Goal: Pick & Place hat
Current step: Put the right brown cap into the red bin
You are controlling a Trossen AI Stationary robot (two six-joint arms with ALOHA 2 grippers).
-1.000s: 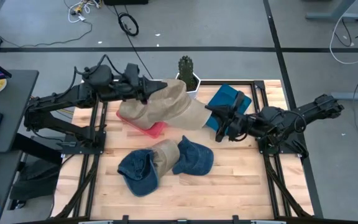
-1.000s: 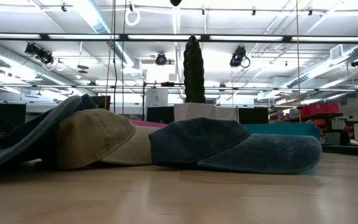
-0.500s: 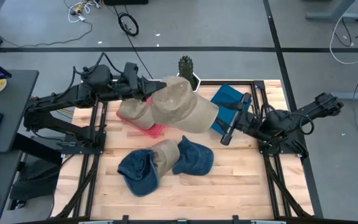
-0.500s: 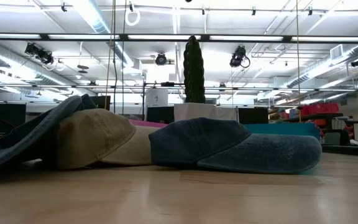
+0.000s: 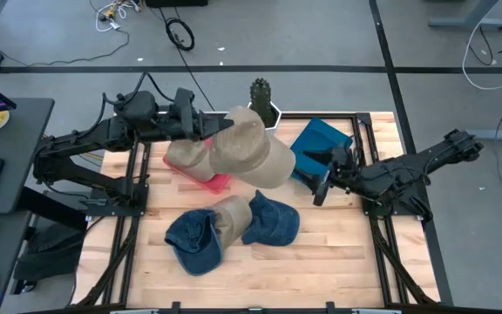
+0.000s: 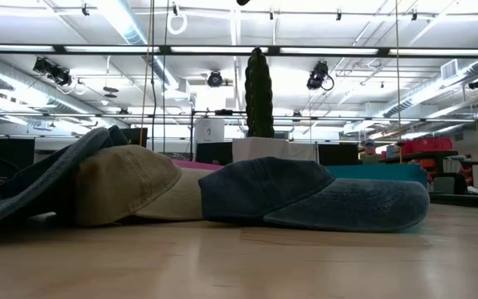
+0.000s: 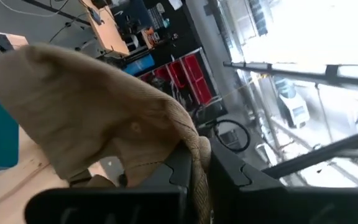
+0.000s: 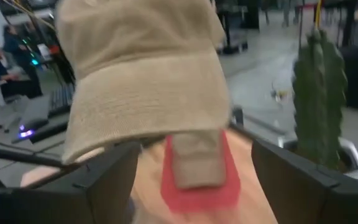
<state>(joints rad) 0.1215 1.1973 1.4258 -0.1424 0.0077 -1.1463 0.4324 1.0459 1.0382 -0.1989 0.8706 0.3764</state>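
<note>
High view: no brand, label or writing can be read on any cap. Left gripper (image 5: 207,129) pinches the tan cap (image 5: 249,150) by its edge, holding it aloft over the pink tray (image 5: 212,180). Right gripper (image 5: 321,179) hangs spread wide, holding nothing, beside the teal tray (image 5: 316,139). Two denim caps (image 5: 273,220) and a tan one lie on the pale wooden table (image 5: 321,262). A potted cactus (image 5: 261,94) stands at the far edge; grey floor with loose cables surrounds.

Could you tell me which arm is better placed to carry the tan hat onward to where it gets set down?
Left: its tool is shut on the tan hat, holding it above the table. The right tool is open and holds nothing.
</note>
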